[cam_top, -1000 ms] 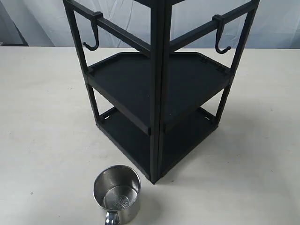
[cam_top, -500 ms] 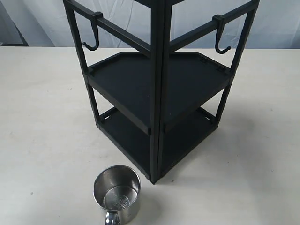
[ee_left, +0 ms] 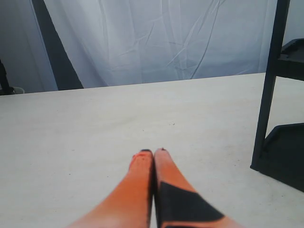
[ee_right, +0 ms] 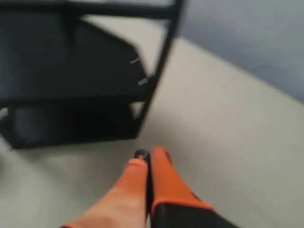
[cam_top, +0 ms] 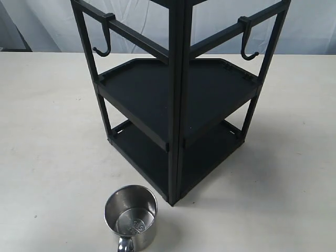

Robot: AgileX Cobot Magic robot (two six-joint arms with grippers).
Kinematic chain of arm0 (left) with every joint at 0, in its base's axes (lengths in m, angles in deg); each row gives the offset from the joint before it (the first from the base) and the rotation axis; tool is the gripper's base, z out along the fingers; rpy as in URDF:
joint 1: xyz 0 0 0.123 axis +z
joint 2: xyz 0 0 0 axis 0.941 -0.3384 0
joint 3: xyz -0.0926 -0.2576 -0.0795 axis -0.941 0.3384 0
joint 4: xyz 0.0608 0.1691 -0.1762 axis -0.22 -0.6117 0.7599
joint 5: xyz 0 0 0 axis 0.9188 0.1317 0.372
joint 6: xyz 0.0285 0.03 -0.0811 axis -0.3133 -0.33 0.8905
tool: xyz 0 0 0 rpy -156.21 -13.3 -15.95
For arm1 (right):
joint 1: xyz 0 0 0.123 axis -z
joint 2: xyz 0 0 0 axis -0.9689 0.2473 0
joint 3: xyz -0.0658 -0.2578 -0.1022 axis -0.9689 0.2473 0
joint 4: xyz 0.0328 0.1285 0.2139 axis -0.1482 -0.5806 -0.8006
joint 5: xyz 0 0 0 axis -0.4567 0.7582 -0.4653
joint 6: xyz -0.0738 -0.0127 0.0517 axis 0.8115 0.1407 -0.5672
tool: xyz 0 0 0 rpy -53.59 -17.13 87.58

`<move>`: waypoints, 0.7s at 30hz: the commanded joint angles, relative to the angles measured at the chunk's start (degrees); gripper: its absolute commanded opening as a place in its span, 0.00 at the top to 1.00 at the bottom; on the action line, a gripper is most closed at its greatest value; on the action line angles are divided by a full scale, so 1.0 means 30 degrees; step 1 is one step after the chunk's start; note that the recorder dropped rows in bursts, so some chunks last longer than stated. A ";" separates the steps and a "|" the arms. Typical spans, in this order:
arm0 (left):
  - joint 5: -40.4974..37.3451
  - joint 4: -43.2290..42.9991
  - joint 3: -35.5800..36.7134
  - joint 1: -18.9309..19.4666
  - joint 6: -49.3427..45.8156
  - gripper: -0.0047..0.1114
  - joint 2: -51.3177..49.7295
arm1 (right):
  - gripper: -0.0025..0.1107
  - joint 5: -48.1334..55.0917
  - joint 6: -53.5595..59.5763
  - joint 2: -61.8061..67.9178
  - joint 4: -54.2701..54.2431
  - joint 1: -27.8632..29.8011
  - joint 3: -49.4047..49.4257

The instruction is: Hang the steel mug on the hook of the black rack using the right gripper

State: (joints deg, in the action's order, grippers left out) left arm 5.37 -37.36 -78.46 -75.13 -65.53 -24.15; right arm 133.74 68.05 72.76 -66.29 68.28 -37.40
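Observation:
The steel mug [cam_top: 131,216] stands upright on the pale table at the near edge of the exterior view, its handle toward the camera. Just behind it rises the black rack [cam_top: 176,105], with one hook [cam_top: 103,39] on its left rail and another hook [cam_top: 248,41] on its right rail. Neither arm shows in the exterior view. My right gripper [ee_right: 148,156] has orange fingers pressed together, empty, high over the table beside the rack [ee_right: 71,71]. The left gripper [ee_left: 153,152] is also shut and empty, with a rack post [ee_left: 270,85] off to one side.
A white curtain [ee_left: 156,38] hangs behind the table. The pale tabletop [cam_top: 47,136] stretches out on both sides of the rack. The rack's two trays [cam_top: 157,89] carry nothing.

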 commanded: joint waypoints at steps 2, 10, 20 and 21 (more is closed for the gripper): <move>0.0005 -0.0065 0.0008 -0.0106 0.0000 0.95 0.0052 | 0.99 0.3872 0.4004 0.3453 -0.4443 -0.2405 -0.0720; 0.0005 -0.0065 0.0008 -0.0106 0.0000 0.95 0.0052 | 0.99 0.2182 0.3954 0.5352 -0.3656 -0.9455 0.0260; 0.0005 -0.0065 0.0008 -0.0106 0.0000 0.95 0.0052 | 0.85 -0.2253 0.4512 1.0684 -0.0296 -1.5966 0.0557; 0.0005 -0.0065 0.0008 -0.0106 0.0000 0.95 0.0052 | 0.79 -0.2517 0.4586 1.1056 -0.0223 -1.6304 0.0557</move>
State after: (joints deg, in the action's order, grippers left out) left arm 5.37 -37.36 -78.46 -75.13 -65.53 -24.15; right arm 129.40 80.32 102.60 -68.25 22.25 -35.98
